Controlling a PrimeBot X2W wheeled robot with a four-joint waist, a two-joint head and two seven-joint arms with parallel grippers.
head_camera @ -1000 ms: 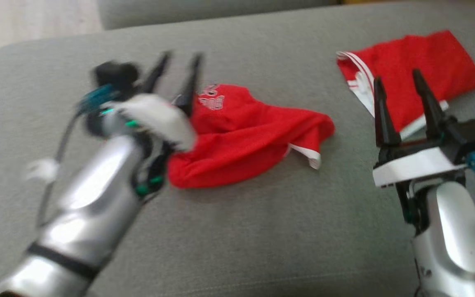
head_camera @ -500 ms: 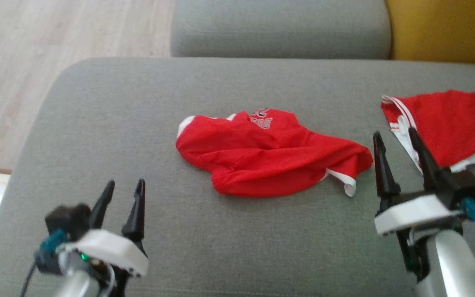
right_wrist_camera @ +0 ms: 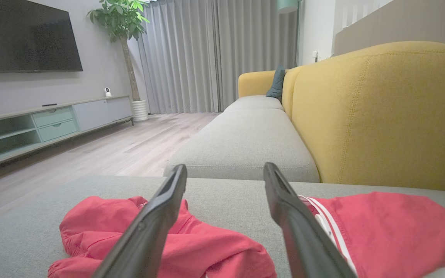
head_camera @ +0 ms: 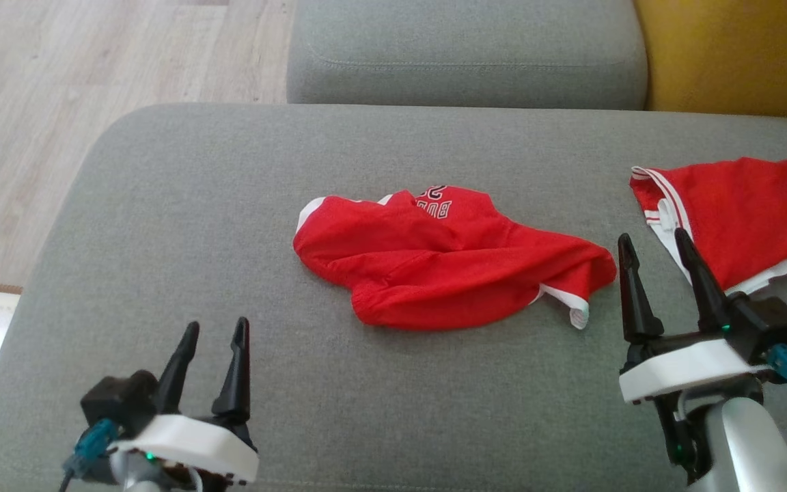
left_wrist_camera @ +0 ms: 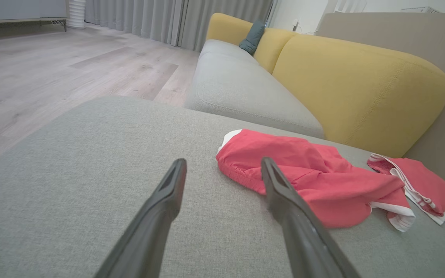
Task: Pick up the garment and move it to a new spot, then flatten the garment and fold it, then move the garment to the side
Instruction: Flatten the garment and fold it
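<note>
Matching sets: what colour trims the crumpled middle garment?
White, on the red garment; head view shows it best.

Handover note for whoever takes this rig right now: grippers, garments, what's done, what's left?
Grippers: left gripper open and empty, at the near left of the grey cushion; right gripper open and empty, near the folded red garment.
Things: crumpled red garment mid-cushion; the folded one at the right.
Done: one garment looks folded and set aside.
Left: flatten, fold and move aside the crumpled one.
</note>
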